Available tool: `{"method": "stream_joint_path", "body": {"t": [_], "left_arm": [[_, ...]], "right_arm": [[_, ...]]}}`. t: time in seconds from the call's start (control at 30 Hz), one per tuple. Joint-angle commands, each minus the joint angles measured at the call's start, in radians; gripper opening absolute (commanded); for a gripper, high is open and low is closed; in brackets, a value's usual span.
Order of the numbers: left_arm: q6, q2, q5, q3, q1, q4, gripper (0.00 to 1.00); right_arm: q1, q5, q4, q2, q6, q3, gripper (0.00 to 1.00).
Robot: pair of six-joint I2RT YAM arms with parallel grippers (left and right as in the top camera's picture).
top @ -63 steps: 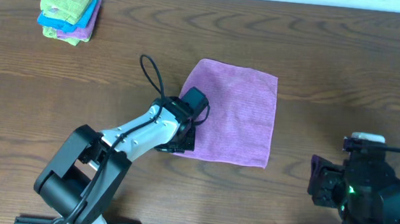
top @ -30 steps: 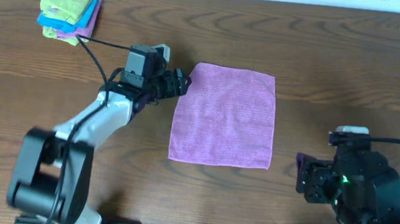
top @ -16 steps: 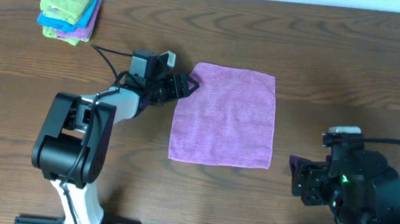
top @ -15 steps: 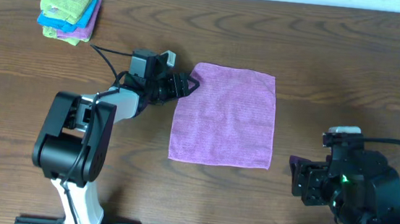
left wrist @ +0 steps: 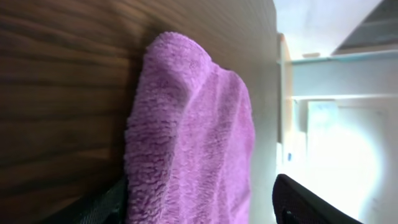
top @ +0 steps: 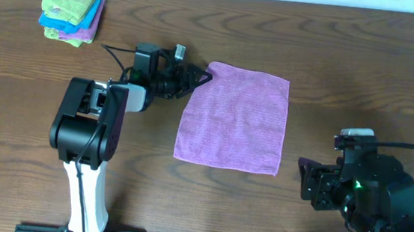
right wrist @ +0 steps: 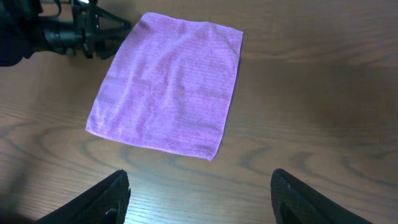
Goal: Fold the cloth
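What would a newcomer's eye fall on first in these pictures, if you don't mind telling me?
The lilac cloth, spread flat in the middle of the table, stands out first, with the left gripper open around its far left corner. Then comes the colourful stack of folded cloths at the far left of the tabletop.

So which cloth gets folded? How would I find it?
Look at the middle of the brown wooden table. The cloth lies there spread out flat, one lilac square. The other cloths sit folded in a green, blue and purple pile at the far left corner.
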Motion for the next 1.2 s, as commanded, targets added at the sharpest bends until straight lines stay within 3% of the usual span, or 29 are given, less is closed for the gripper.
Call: {"method": "stream_joint_path", "body": {"t": [0.0,0.07,0.17,0.53,0.6,0.7,0.9,1.03,1.17], "left_arm": [[-0.021,0.029,0.121,0.058,0.000,-0.002,0.73],[-0.035,0.029,0.166,0.095,0.000,-0.002,0.73],[-0.045,0.029,0.231,0.149,0.000,0.016,0.64],[-0.092,0.029,0.291,0.203,0.006,0.136,0.59],[-0.091,0.029,0.269,0.203,0.010,0.136,0.56],[-0.085,0.029,0.252,0.203,0.018,0.135,0.51],[-0.019,0.029,0.323,0.200,0.046,0.024,0.29],[0.131,0.029,0.288,0.200,0.053,-0.165,0.33],[0.178,0.028,0.158,0.201,0.055,-0.175,0.42]], "right_arm": [[0.007,-0.003,0.005,0.010,-0.018,0.005,0.73],[0.007,-0.003,0.008,0.016,-0.018,0.005,0.73],[0.007,-0.003,0.011,0.032,-0.018,0.005,0.73],[0.007,0.002,0.013,0.082,-0.019,0.005,0.70],[0.007,0.006,0.014,0.099,-0.019,0.005,0.60],[0.007,0.005,0.021,0.142,-0.019,0.003,0.02],[0.006,0.009,0.082,0.236,-0.019,-0.040,0.01],[-0.019,0.008,0.135,0.217,-0.020,-0.039,0.01],[-0.040,0.009,0.140,0.174,-0.068,-0.039,0.01]]}}
